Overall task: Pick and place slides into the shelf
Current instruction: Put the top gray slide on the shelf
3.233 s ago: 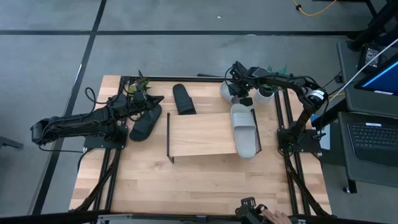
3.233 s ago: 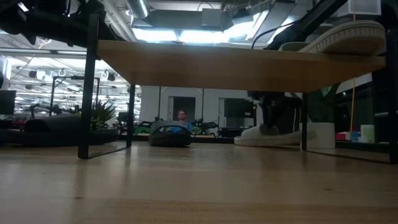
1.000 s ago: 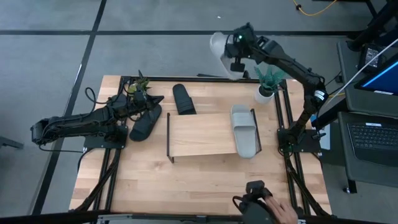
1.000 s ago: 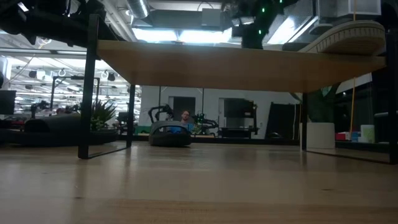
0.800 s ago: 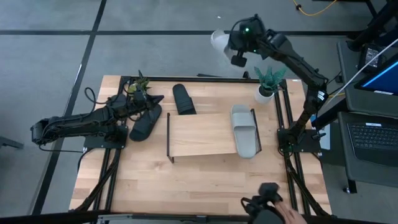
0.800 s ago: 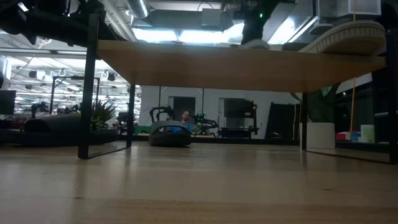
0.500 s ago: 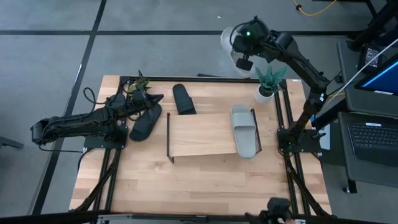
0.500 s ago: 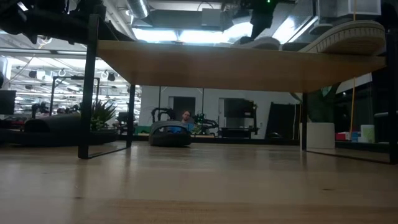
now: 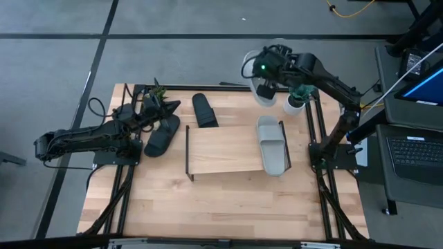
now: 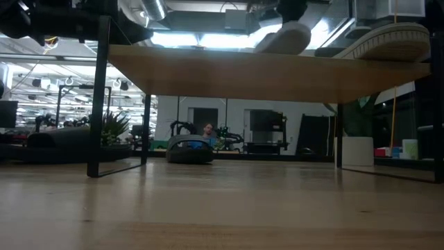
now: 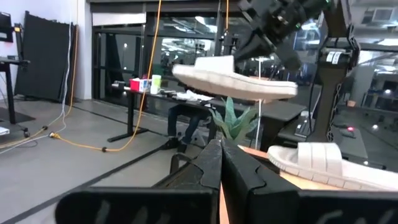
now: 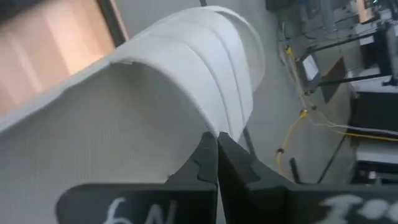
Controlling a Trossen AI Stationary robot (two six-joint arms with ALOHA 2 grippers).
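Observation:
My right gripper [image 9: 266,84] is shut on a light grey slide [image 9: 257,97], holding it in the air over the table's far edge, just beyond the shelf [image 9: 221,149]. The low view shows that slide [image 10: 284,38] above the shelf board [image 10: 243,69]. The second grey slide [image 9: 272,145] lies sole down on the shelf's right end. One black slide [image 9: 204,109] lies on the table beyond the shelf. The other black slide [image 9: 163,135] lies left of the shelf. My left gripper [image 9: 160,108] is shut and hovers just beyond that slide. My right gripper pinches the grey slide's broad strap at its edge [image 12: 214,127] between the two fingers [image 12: 202,165]. The slide [image 11: 230,81] is lifted clear, roughly level with a slight tilt, below the gripper.
A white pot with a green plant [image 9: 294,100] stands at the table's far right corner, close to the held slide. A smaller plant [image 9: 155,92] stands by the left gripper. Black wire frames [image 9: 187,152] bound the shelf's ends. The shelf's left and middle [image 9: 221,149] show bare wood.
My right gripper has lifted the grey slide off the table's far right area and carried it slightly farther away; the slide has turned as it went. My left gripper has shifted slightly toward the far edge. A hand at the near edge has left view.

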